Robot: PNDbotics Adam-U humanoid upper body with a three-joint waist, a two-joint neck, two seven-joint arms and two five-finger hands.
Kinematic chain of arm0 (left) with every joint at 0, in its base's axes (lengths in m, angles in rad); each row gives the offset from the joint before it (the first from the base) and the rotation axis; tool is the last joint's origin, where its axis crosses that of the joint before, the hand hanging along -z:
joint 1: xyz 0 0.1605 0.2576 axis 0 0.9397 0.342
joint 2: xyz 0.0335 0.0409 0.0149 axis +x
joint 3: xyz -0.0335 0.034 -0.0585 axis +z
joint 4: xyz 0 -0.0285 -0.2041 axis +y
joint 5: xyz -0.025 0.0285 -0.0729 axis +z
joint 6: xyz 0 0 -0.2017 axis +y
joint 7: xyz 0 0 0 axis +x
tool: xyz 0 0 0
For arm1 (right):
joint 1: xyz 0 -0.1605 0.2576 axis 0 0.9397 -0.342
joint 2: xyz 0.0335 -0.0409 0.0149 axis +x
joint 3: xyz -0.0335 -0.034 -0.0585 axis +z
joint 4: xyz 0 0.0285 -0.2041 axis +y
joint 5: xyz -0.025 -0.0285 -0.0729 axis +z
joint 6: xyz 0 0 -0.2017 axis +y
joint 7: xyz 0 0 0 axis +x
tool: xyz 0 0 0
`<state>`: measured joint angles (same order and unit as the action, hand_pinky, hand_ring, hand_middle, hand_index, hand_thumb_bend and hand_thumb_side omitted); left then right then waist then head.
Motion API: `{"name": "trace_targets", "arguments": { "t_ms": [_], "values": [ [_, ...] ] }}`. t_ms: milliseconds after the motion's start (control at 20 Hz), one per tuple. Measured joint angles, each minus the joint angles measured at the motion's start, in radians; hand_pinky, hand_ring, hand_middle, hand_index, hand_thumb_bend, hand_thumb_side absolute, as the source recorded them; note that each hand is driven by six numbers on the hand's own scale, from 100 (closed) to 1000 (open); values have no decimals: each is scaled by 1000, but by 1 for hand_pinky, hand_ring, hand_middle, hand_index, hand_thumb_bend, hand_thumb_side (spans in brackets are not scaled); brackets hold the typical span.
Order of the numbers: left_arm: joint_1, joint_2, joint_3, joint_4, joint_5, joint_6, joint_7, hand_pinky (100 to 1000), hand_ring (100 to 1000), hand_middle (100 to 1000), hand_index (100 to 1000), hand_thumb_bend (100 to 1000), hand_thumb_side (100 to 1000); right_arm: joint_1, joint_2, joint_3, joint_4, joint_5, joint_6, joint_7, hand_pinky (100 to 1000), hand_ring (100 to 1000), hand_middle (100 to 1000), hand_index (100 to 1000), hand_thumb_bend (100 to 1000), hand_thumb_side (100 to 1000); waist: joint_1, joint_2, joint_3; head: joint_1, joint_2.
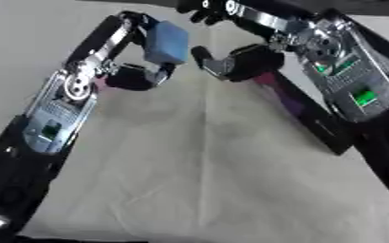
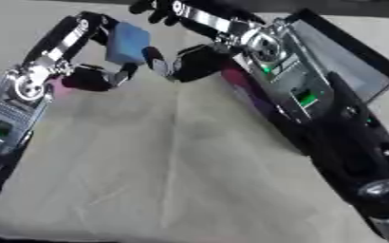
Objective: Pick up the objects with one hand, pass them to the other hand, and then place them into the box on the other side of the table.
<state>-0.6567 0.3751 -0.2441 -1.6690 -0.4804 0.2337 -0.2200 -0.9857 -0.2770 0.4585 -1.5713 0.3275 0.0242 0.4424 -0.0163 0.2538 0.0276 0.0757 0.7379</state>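
Box (image 2: 347, 61), dark-walled, sits at the table's right edge beneath the right arm. Left hand (image 1: 135, 76) pinches the blue block (image 1: 166, 42) aloft over the cloth; right hand (image 1: 244, 61), fingers part-curled and empty, hovers just beside it. Early release likely drops the block.

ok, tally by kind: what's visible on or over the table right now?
Blue block, held in the left hand: 1
Robot hands, the left one and the right hand: 2
Black box on the right side: 1
Pink object, behind the left hand: 1
Total: 5
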Motion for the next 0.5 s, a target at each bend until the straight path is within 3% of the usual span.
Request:
{"name": "trace_targets", "arguments": {
  "t_ms": [500],
  "values": [
    [-9,-17,-1,0,7,4,0,724,554,585,548,100,100,0,7,11,17,53,-8,23,903,909,945,940,100,367,0,0,3,-4,0]
  ]
}}
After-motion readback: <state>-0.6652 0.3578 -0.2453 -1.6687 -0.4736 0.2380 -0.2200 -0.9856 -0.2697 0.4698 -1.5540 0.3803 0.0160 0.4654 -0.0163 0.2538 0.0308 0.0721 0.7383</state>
